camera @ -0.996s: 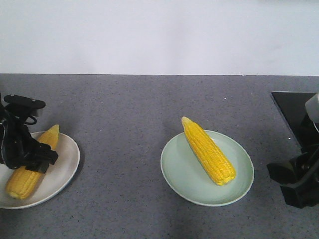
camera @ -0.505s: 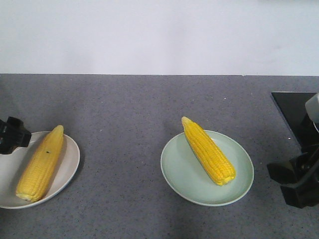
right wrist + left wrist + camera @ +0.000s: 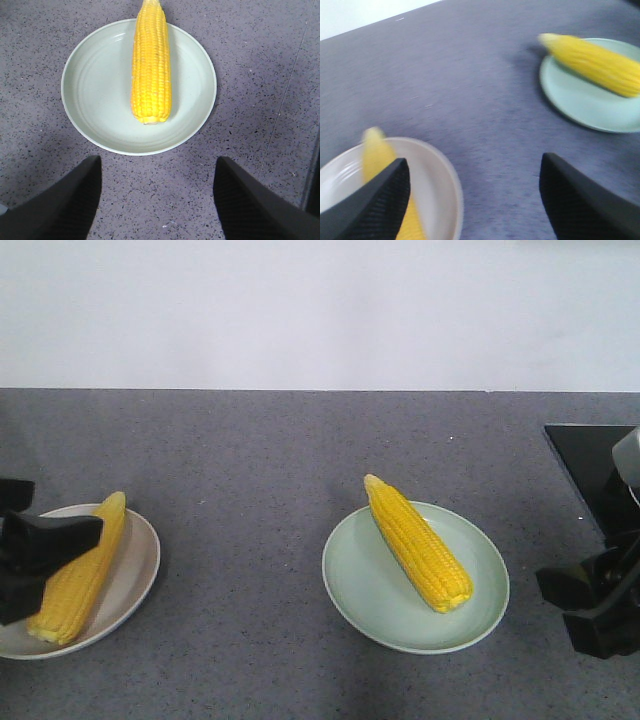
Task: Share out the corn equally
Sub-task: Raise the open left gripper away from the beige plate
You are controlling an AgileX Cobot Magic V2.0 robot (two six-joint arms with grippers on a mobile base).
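Two plated cobs (image 3: 418,542) on speckled grey tabletop (image 3: 260,460)

On the counter (image 3: 300,440) we see two plates, well apart. The left plate (image 3: 135,570) sits at our 9 o'clock and holds one cob (image 3: 85,575), tip toward 1 o'clock. The right plate (image 3: 370,600) sits near centre and holds another cob (image 3: 417,543), tip toward 11 o'clock.

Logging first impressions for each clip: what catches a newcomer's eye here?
Two bright yellow cobs stand out against the grey table: one corn cob lies diagonally on the pale green plate at centre-right, another cob on the white plate at far left. The left gripper, jaws apart, partly covers that cob.
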